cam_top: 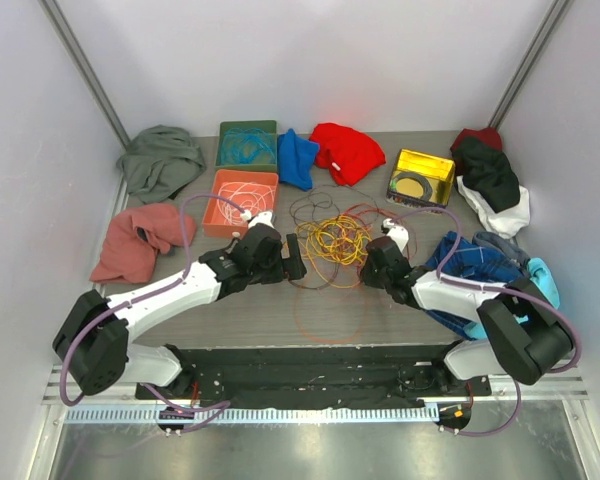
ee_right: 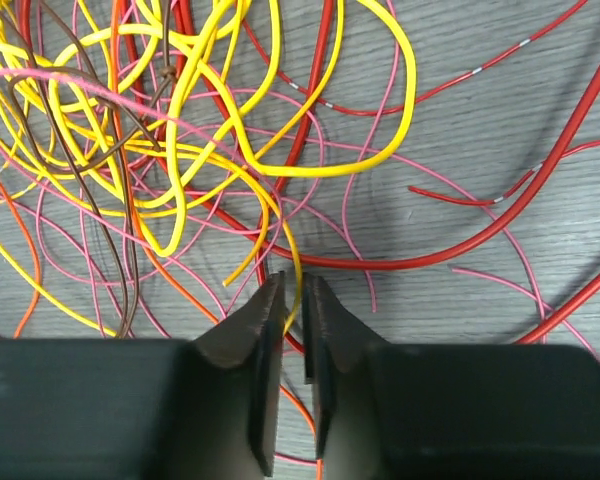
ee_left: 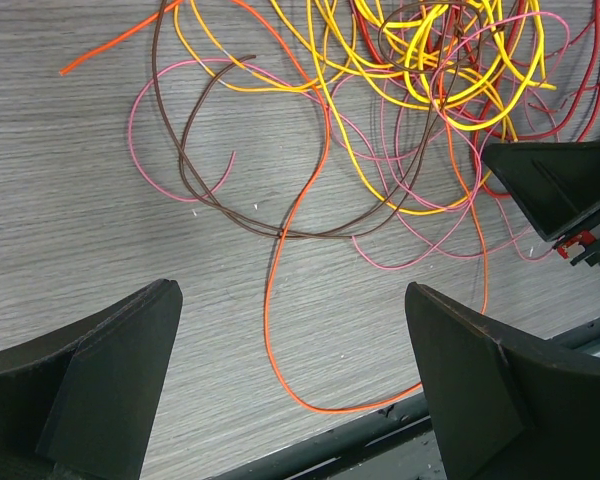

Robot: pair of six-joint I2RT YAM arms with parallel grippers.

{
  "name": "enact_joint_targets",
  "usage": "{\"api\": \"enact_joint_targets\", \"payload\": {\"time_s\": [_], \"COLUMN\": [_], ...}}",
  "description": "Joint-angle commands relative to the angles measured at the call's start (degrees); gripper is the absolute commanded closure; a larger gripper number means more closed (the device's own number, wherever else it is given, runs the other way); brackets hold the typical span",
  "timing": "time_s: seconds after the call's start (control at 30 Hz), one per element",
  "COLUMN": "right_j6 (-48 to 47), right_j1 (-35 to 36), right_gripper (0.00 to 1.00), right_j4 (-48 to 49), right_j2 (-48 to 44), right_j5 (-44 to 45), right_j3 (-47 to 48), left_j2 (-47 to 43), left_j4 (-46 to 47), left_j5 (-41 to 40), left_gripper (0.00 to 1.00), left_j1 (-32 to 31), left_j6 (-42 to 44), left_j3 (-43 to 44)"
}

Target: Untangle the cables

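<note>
Right wrist view: right fingers (ee_right: 265, 350) nearly closed around a yellow cable (ee_right: 297, 270), grip unclear; left fingers (ee_left: 110, 370) spread wide, empty, above the table (ee_left: 70, 200).

L arm (cam_top: 170, 290) & R arm (cam_top: 450, 297): white/blk shells, purple hoses (cam_top: 184, 235), blk jaws.

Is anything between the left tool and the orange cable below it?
Nothing visible. The open left tool hovers over the orange cable, uncovered there; a brown cable crosses it only farther out.
</note>
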Motion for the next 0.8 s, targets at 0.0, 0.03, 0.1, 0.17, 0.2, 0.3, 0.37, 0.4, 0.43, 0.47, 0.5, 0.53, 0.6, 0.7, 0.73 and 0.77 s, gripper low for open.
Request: {"api": "enact_joint_targets", "payload": {"time_s": [0.0,0.03,0.1,0.17,0.2,0.3,0.37,0.4,0.43,0.47,0.5,0.53,0.6,0.7,0.73,0.77], "right_j6": [0.38,0.37,0.2,-0.59,-1.11,-4.54,-6.64,-8.31,-9.11,-9.55,-10.17,-10.52,-11.05,-11.84,-12.8,-13.33], "right_j1": [-0.23,-0.32,-0.23,-0.32,-0.23,-0.23,-0.32,-0.23,-0.32,-0.23,-0.32,-0.23,-0.32,-0.23,-0.23,-0.23], "right_gripper": [0.83,0.91,0.99,0.99,0.99,0.99,0.99,0.99,0.99,0.99,0.99,0.99,0.99,0.99,0.99,0.99], "right_j4": [1.02,0.49,-2.05,-5.83,-9.58,-16.44,-20.06,-23.74,-25.34,-26.49,-28.32,-29.04,-30.45,-31.24,-31.5,-31.86], "right_j2": [0.54,0.01,-3.13,-7.7,-13.9,-23.87,-28.28,-28.38,-28.03,-27.85,-27.68,-27.5,-26.89,-25.84,-25.48,-24.52], "right_j5": [0.77,1.47,2.53,4.37,4.99,6.83,7.28,7.28,7.19,6.84,5.62,4.83,3.51,1.83,1.13,0.69], "right_j3": [0.25,0.34,0.52,1.57,2.44,8.93,17.45,20.44,26.04,28.36,30.47,34.14,39.07,45.31,46.91,48.4], "left_j2": [0.04,-0.05,-0.22,-0.57,-1.19,-5.47,-8.47,-9.79,-11.72,-12.17,-12.53,-12.44,-12.0,-11.91,-12.26,-12.53], "left_j4": [1.85,1.85,1.76,1.68,1.5,1.14,4.21,5.44,6.59,7.82,8.09,8.09,6.6,5.81,5.89,6.16], "left_j5": [0.43,0.43,0.26,0.17,-0.01,-2.99,-4.84,-5.19,-5.37,-5.37,-5.37,-5.37,-6.07,-6.77,-6.95,-7.3], "left_gripper": [0.0,0.0,0.0,0.0,0.01,0.02,0.02,0.02,0.02,0.02,0.02,0.02,0.02,0.02,0.02,0.02], "left_j1": [-0.18,-0.18,-0.18,-0.18,-0.18,-0.18,-0.18,-0.18,-0.18,-0.18,-0.18,-0.18,-0.18,-0.18,-0.18,-0.18], "left_j6": [-0.55,-0.55,-0.46,-0.38,-0.38,-0.73,-0.73,-0.73,-0.55,-0.2,0.06,0.5,1.64,2.87,3.14,3.49], "left_j3": [0.39,0.39,0.39,0.39,0.57,-0.57,-3.02,-3.64,-4.17,-4.44,-4.18,-3.83,-1.91,-0.14,0.21,0.57]}}
